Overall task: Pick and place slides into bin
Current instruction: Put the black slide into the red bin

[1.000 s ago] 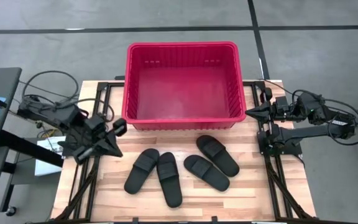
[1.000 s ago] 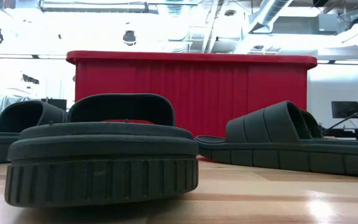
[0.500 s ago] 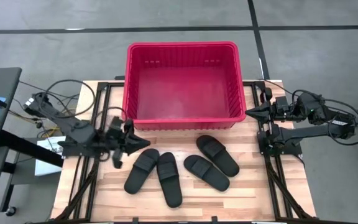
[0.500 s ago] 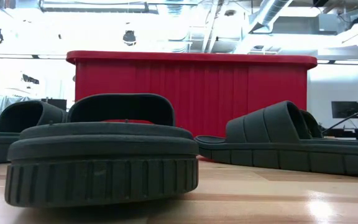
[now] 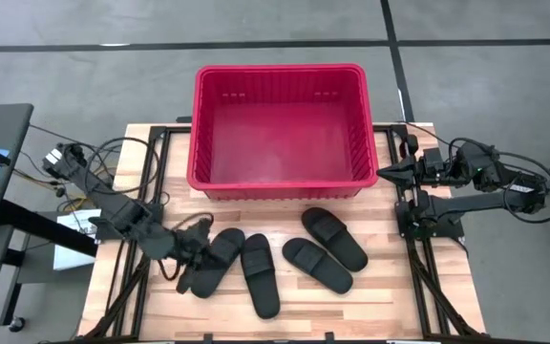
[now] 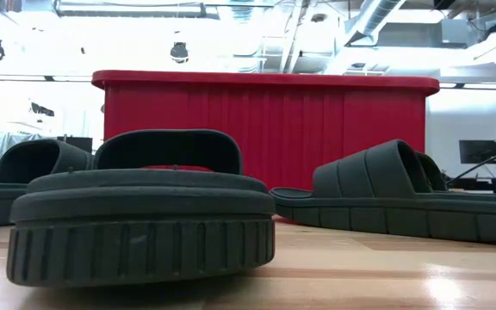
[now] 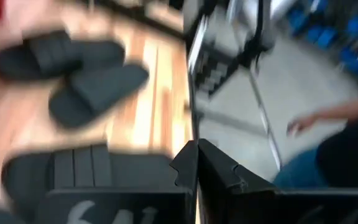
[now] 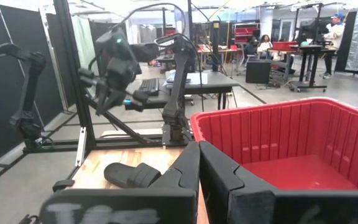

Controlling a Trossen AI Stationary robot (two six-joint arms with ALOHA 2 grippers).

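Four black slides lie sole down on the wooden table in front of the red bin [image 5: 280,129]: the leftmost [image 5: 220,258], one beside it [image 5: 260,275], and two at the right [image 5: 317,265], [image 5: 334,238]. The bin holds no slide. My left gripper [image 5: 197,254] is shut and raised over the leftmost slide's left side; in the blurred left wrist view [image 7: 197,152] a slide [image 7: 86,171] lies just beyond its fingers. My right gripper [image 5: 382,173] is shut and waits by the bin's right wall; it also shows in the right wrist view [image 8: 199,149]. My left gripper is in the air well above the leftmost slide, coming from the table's left side.
Black frame rails run along the table's left [image 5: 151,182] and right [image 5: 413,239] sides. Bare wood lies at the table's near edge [image 5: 351,315]. A person's hand [image 7: 297,124] shows beyond the table edge in the left wrist view.
My left gripper has swung from the table's left edge toward the right and the near edge, coming down toward the leftmost slide. The slides and the bin have not moved.
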